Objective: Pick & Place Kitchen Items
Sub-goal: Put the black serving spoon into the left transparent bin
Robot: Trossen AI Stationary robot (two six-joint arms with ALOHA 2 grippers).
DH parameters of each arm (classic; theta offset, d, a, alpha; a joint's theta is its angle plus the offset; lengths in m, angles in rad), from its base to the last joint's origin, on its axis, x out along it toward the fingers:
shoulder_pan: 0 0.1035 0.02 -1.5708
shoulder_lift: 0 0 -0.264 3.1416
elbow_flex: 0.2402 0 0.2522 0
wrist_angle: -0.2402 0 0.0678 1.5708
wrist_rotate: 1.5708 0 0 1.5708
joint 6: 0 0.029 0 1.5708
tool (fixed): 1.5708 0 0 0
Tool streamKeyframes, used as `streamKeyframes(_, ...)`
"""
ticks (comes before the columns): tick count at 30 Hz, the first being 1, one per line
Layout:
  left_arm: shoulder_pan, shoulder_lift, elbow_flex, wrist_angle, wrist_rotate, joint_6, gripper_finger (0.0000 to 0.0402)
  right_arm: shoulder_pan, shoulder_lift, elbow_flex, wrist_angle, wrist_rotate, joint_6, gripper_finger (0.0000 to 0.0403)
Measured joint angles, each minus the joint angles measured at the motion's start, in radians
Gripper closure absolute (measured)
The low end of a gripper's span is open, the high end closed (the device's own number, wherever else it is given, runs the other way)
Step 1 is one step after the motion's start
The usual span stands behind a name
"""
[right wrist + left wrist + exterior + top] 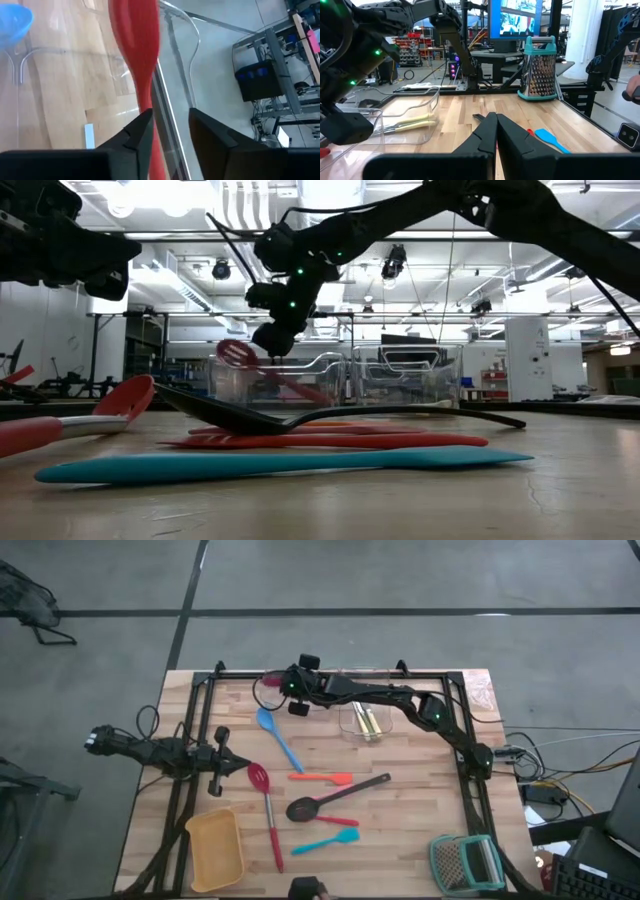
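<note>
The right gripper hung over the left-hand clear tub at the far edge of the counter, its jaws parted narrowly around the handle of a red spoon. The jaws were opening, letting the spoon go. In the low view the spoon leaned tilted, head up by the tub's near wall. The left gripper waited high over the counter's left side, jaws closed on nothing.

Right of that tub, a second tub held the yellow-handled cutlery. In front of the tubs lay a blue spoon, an orange spatula, a black spoon, another red spoon, a pink spatula and a teal spatula.

The likely trouble was the lean: released like that, the spoon could tip over the tub's wall and land back on the counter, or lever the light tub askew. Rising jaws might also snag the handle.

No brand, label or writing could be read
</note>
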Motion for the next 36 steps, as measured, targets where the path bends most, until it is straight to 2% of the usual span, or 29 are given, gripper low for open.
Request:
streamKeyframes(8, 0.0, 0.0, 0.0, 0.0, 0.0, 0.0, 0.039, 0.017, -0.019, 0.001, -0.066, 0.008, 0.041, 0.0218)
streamKeyframes(14, 0.0, 0.0, 0.0, 0.0, 0.0, 0.0, 0.039, 0.068, -0.074, 0.029, -0.181, 0.01, 0.14, 0.0205)
streamKeyframes(20, 0.0, 0.0, 0.0, 0.0, 0.0, 0.0, 0.039, 0.14, -0.131, 0.032, -0.269, 0.002, 0.308, 0.0215)
streamKeyframes(36, 0.0, 0.0, 0.0, 0.0, 0.0, 0.0, 0.039, 0.361, -0.171, 0.024, -0.399, -0.001, 0.523, 0.026)
